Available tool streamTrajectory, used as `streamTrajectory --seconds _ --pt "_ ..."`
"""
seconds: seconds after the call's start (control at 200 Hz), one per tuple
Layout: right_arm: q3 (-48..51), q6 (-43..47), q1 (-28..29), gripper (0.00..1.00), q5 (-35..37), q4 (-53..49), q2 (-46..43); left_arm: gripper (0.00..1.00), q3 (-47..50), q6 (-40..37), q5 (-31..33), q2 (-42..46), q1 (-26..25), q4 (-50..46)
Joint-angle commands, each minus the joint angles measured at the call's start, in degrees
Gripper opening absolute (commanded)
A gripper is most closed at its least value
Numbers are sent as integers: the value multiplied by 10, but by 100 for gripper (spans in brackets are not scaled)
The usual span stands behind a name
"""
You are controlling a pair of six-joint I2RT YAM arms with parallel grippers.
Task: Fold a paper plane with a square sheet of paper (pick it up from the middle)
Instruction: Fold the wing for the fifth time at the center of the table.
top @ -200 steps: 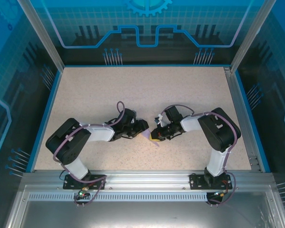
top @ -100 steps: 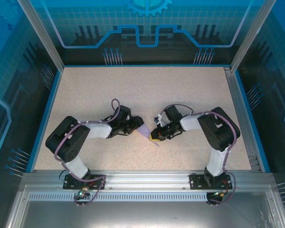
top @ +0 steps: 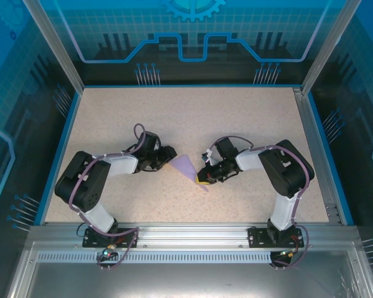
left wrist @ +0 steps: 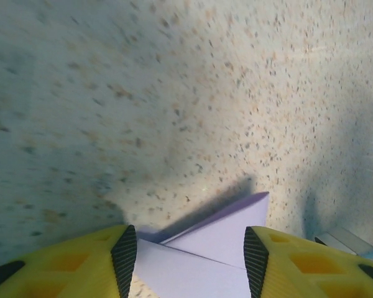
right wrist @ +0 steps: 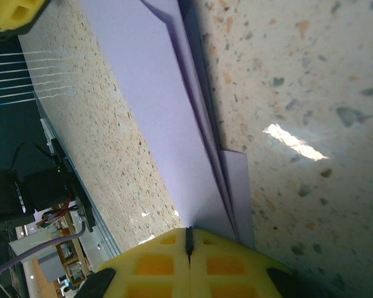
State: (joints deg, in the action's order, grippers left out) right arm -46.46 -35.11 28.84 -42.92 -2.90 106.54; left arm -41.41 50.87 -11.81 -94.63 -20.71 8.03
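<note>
Speckled beige table, blue circuit-patterned walls

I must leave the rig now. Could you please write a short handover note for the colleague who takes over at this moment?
Left gripper: jaws apart, holding nothing, close beside the left tip of the folded paper.
Right gripper: shut on the near end of the folded paper.
Paper: on the table, in the middle, between both arms.
Done: several folds; overlapping layers form a pointed shape.
Left: hard to judge from here; probably the last folds, then release.
</note>
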Motion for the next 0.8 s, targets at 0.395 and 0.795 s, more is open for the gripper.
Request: streamTrajectory --seconds 0.395,0.795 --pt "29 -65 18 0 55 -26 33 54 -11 7 -23 110 -67 -27" --pt "42 -103 25 0 65 3 27 51 -16 59 -18 -22 -132 73"
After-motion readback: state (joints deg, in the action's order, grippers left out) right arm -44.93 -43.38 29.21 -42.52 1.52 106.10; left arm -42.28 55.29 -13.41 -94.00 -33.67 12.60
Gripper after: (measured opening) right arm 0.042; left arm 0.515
